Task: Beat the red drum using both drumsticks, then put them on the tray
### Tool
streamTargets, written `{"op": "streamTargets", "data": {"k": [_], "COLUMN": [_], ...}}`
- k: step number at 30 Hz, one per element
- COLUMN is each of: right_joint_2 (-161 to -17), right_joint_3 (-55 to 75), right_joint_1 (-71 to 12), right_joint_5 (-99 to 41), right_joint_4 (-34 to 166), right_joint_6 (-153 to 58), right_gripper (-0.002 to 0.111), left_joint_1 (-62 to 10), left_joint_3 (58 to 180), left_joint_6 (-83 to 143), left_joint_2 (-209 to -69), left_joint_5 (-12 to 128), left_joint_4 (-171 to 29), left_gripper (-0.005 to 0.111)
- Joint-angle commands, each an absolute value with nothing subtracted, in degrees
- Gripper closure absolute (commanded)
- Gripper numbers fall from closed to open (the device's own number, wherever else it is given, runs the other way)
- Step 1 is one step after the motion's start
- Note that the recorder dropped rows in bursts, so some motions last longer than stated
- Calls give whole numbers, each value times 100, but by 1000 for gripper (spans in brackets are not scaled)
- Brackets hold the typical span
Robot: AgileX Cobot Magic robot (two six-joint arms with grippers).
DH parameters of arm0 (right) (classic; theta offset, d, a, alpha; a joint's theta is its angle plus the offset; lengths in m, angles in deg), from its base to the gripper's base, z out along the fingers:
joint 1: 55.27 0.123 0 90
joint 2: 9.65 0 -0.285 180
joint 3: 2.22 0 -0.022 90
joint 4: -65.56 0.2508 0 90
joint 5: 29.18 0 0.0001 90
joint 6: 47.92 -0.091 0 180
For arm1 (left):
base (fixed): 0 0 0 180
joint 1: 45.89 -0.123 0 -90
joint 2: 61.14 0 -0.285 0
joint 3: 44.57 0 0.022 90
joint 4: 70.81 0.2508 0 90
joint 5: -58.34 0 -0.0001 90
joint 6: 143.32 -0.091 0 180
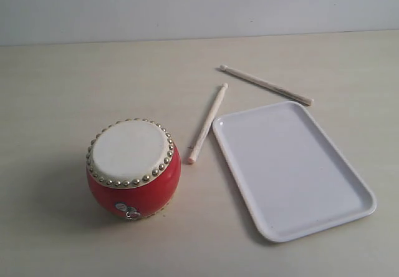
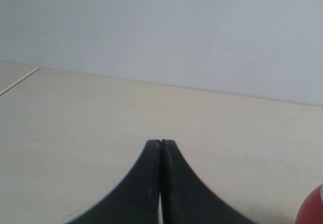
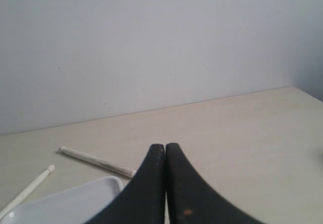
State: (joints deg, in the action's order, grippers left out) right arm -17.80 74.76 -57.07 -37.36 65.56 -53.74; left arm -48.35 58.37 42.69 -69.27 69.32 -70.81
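Note:
The red drum [image 1: 133,168] stands at the front left of the table, cream skin up; its red edge [image 2: 314,209] shows in the left wrist view. One drumstick [image 1: 207,123] lies between the drum and the white tray [image 1: 292,168]. The other drumstick [image 1: 267,85] lies behind the tray's far corner. Neither gripper shows in the exterior view. My left gripper [image 2: 160,142] is shut and empty above bare table. My right gripper [image 3: 165,146] is shut and empty too, near the tray corner [image 3: 101,191], with both drumsticks [image 3: 96,161] [image 3: 28,190] ahead of it.
A pale wall runs behind the table's far edge. A thin pale stick end [image 2: 19,80] shows at the side of the left wrist view. The light wooden tabletop [image 1: 62,90] stretches around the objects.

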Motion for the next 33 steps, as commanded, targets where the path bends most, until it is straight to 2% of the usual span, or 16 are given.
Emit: {"op": "streamTargets", "data": {"k": [1, 17, 19, 22, 24, 27, 29, 33], "right_joint_2": [-1744, -1744, -1744, -1744, -1744, -1744, -1913, -3318], "right_joint_3": [7500, 7500, 7500, 7500, 7500, 7500, 6991, 5728], "right_joint_1": [-5725, -5725, -5725, -5725, -5725, -5725, -5725, -5725], "right_joint_5": [-3679, -3667, -3368, -2742, -2291, -909, -684, -1815], "right_joint_4": [6556, 6556, 7193, 9164, 9850, 10349, 10451, 10282], "right_joint_6": [-5356, -5356, -5791, -7225, -7316, -7685, -7413, -6156], "right_gripper": [108, 108, 108, 108, 108, 108, 108, 108], "left_joint_1": [-4809, -4749, -4749, -4749, -4749, -4749, -4749, -4749], "left_joint_3": [5822, 5822, 5822, 5822, 5822, 5822, 5822, 5822], "left_joint_6": [4292, 4292, 4292, 4292, 4292, 4292, 4292, 4292], "left_joint_2": [-6893, -6893, -6893, -6893, -6893, -6893, -6893, -6893], "left_joint_5": [6925, 6924, 6924, 6924, 6924, 6924, 6924, 6924], "left_joint_4": [-7081, -7081, -7081, -7081, -7081, -7081, -7081, -7081], "left_gripper": [107, 107, 107, 107, 107, 107, 107, 107]}}
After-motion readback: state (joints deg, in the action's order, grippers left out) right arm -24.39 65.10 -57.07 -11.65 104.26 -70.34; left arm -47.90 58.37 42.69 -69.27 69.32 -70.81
